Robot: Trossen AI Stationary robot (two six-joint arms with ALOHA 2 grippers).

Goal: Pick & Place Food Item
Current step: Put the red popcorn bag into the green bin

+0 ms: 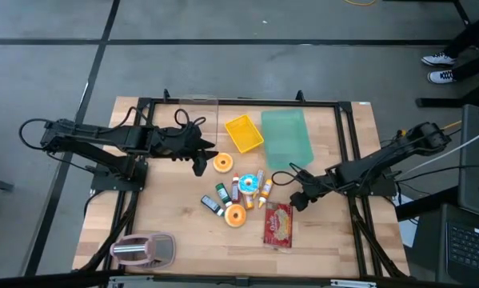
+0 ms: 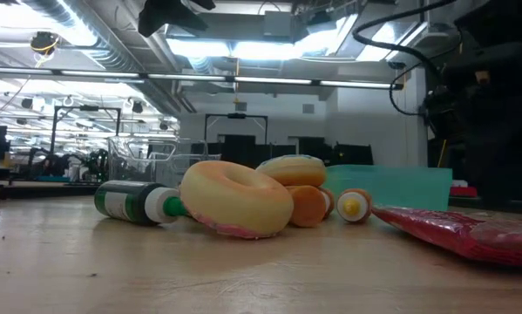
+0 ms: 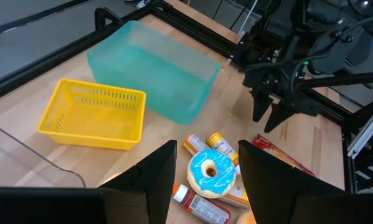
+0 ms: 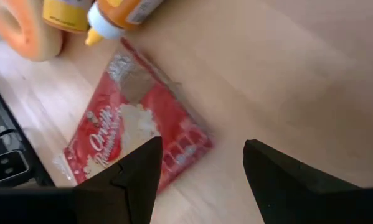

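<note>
Right gripper (image 1: 297, 198) hovers, fingers wide and empty, beside the red packet (image 4: 133, 134); flat on the worktop (image 1: 335, 240), it could slide away; left gripper (image 1: 201, 160) waits, open, empty

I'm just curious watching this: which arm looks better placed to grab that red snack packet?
The right. Its open gripper hangs just beside the red packet, while the left gripper waits farther off, near an orange donut.

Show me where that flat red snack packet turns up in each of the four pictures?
High view: red packet, lower middle, near the right hand.
Low view: flat at the far right.
Left wrist view: only a corner, below the right hand.
Right wrist view: centre left.
Shared landmark: the orange donut beside it.
</note>
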